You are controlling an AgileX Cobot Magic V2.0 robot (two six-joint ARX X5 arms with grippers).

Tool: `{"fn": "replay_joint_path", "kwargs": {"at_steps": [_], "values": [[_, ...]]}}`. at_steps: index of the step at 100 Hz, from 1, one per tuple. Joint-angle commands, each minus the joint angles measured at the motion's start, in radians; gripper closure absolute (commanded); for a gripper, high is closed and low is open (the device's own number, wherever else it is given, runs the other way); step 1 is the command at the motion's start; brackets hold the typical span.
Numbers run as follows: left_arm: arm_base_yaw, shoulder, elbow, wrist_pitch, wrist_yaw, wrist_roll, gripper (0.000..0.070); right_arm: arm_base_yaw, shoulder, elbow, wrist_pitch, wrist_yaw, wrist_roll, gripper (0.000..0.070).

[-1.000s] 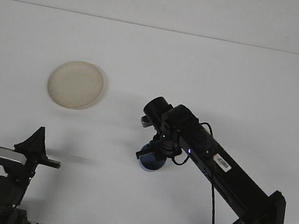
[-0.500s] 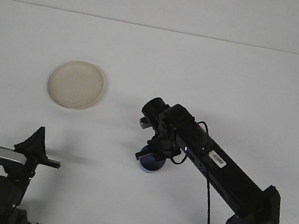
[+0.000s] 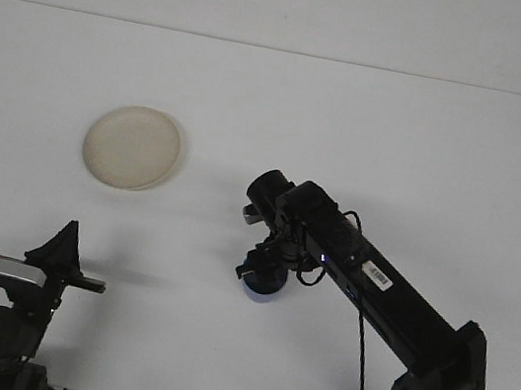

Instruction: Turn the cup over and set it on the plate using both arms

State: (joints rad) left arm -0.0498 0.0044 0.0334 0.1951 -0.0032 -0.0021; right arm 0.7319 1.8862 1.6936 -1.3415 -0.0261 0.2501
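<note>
A small blue cup (image 3: 260,289) stands on the white table, right of centre. Only its lower rim shows, because my right gripper (image 3: 260,271) is down over it from above and hides the rest. The right arm reaches in from the lower right corner. A round cream plate (image 3: 133,147) lies flat at the left, well apart from the cup, with nothing on it. My left gripper (image 3: 67,261) hangs low at the bottom left, far from both the cup and the plate, with nothing in it.
The white table (image 3: 429,143) runs back to a pale wall. A black cable (image 3: 363,372) hangs under the right arm. The left arm's base (image 3: 5,333) sits at the bottom left edge.
My right gripper has sunk a little lower over the blue cup, covering more of it. The cup, the plate and the left arm have not moved.
</note>
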Motion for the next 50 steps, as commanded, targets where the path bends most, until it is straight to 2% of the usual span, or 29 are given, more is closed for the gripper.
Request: {"fn": "replay_joint_path", "kwargs": {"at_steps": [1,29,50], "values": [[0.001,-0.001,-0.019,0.015,-0.004,-0.007,0.0689,0.005,0.024,0.023,-0.021,0.000,-0.011,0.0214],[0.001,-0.001,-0.019,0.015,-0.004,-0.007,0.0689,-0.009,-0.032,0.042,-0.027,-0.001,-0.013,0.0214],[0.001,-0.001,-0.019,0.014,-0.004,-0.007,0.0689,-0.045,-0.148,0.059,-0.027,0.000,-0.048,0.0214]]}}
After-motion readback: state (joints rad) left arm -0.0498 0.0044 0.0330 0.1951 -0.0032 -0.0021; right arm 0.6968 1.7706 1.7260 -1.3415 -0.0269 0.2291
